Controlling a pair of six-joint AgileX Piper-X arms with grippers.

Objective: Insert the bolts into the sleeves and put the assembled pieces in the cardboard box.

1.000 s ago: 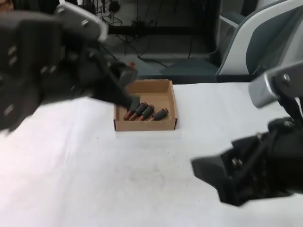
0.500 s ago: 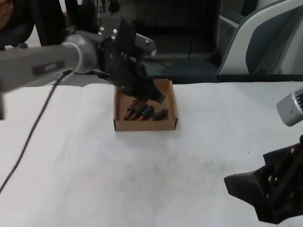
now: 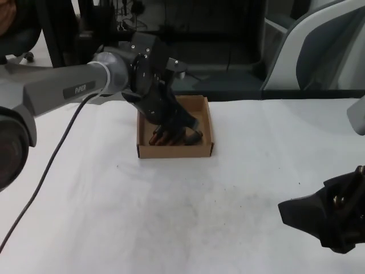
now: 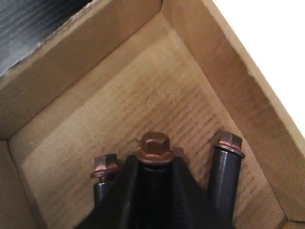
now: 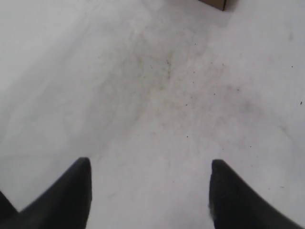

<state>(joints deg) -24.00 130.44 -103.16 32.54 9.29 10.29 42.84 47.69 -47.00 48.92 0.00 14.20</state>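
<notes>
The left arm (image 3: 74,85) is being held out over the white-covered bench (image 3: 171,222) and angled down into the box (image 3: 174,150). The box is sitting at the far middle of the bench, with its open top facing up.

In the left wrist view, the left jaws are being kept closed on a piece (image 4: 155,148), which is gripped from both sides. This piece is a dark sleeve with a copper-coloured hex bolt head sticking out at its end. It is being held low inside the box, pointing toward a far corner. Whether it is touching the box floor cannot be told.

Four more pieces are lying on the box floor, on either side of the held one. One is being partly hidden by a finger, with its bolt head (image 4: 105,163) showing just beside the jaws. Another is lying near a box wall, with its sleeve and bolt head both in sight. Both are pointing the same way as the held piece.

The right arm (image 3: 333,220) is being held well above the near right of the bench, well apart from the box. In the right wrist view, the right jaws are being held wide open over the bare white cover. Nothing is being held between their fingers (image 5: 71,195).
</notes>
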